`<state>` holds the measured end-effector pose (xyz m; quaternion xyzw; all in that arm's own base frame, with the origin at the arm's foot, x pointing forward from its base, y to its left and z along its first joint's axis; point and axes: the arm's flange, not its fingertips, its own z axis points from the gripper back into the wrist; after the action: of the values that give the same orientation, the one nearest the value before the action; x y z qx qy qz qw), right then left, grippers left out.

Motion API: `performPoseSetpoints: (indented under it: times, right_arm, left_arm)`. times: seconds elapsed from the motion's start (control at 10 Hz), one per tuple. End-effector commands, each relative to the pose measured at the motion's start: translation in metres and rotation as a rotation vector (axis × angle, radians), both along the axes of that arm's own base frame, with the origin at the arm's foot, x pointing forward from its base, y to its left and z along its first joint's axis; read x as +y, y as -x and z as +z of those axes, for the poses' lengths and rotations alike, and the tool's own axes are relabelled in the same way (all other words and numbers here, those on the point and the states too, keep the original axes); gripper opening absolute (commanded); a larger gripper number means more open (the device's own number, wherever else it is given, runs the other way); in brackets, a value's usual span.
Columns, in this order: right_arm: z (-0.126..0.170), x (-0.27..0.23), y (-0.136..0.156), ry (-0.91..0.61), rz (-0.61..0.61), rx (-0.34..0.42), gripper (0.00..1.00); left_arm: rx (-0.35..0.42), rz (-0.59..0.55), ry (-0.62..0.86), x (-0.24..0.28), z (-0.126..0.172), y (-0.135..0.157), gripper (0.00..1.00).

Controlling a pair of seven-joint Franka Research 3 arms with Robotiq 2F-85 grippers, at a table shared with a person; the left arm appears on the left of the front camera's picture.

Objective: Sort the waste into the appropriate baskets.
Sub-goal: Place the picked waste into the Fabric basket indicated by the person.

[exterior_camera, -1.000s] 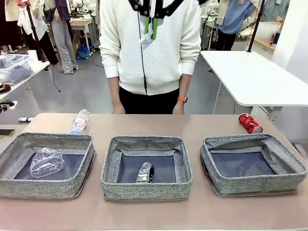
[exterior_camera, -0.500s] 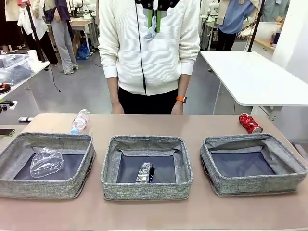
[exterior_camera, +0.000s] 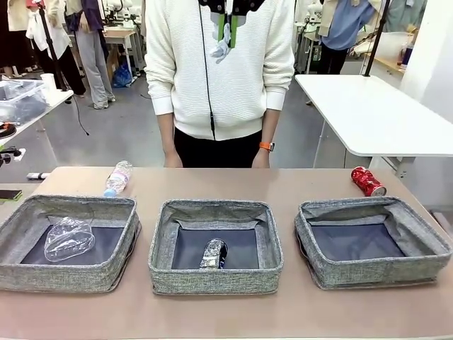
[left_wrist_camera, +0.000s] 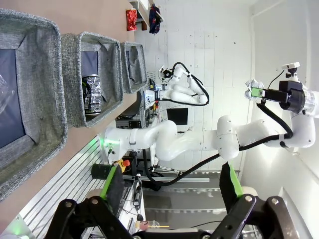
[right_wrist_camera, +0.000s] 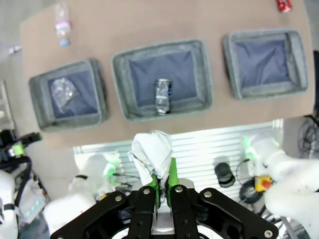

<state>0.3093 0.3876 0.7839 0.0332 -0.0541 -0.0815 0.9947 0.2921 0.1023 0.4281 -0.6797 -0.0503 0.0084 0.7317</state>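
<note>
Still unmoved, right end effector (right_wrist_camera: 164, 175) grips paper ball (right_wrist_camera: 151, 149); left end effector (left_wrist_camera: 170, 168) gapes wide.

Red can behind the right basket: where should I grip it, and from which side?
I'd grip the red can across its mid-body from straight above, jaws straddling its long axis: it lies on its side, slantwise, on bare table behind the right basket.

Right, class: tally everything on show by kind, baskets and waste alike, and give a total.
Grey woven fabric baskets: 3
Clear plastic bottle: 1
Crumpled clear plastic wrap, in the left basket: 1
Drink cans, one dark, one red: 2
Crumpled white paper ball, in the right gripper: 1
Total: 8
</note>
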Motion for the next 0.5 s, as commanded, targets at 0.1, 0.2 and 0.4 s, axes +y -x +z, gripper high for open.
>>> performPoseSetpoints:
  times: [0.1, 0.2, 0.4]
  right_arm:
    - [-0.0008, -0.0014, 0.0002, -0.017, -0.005, 0.004, 0.08]
    - [-0.0008, -0.0014, 0.0002, -0.017, -0.005, 0.004, 0.08]
    - [-0.0008, -0.0014, 0.0002, -0.017, -0.005, 0.004, 0.08]
  left_arm:
    - [-0.001, 0.001, -0.001, 0.0009, 0.0025, 0.0019, 1.00]
    - [-0.001, 0.001, -0.001, 0.0009, 0.0025, 0.0019, 1.00]
    - [-0.001, 0.001, -0.001, 0.0009, 0.0025, 0.0019, 1.00]
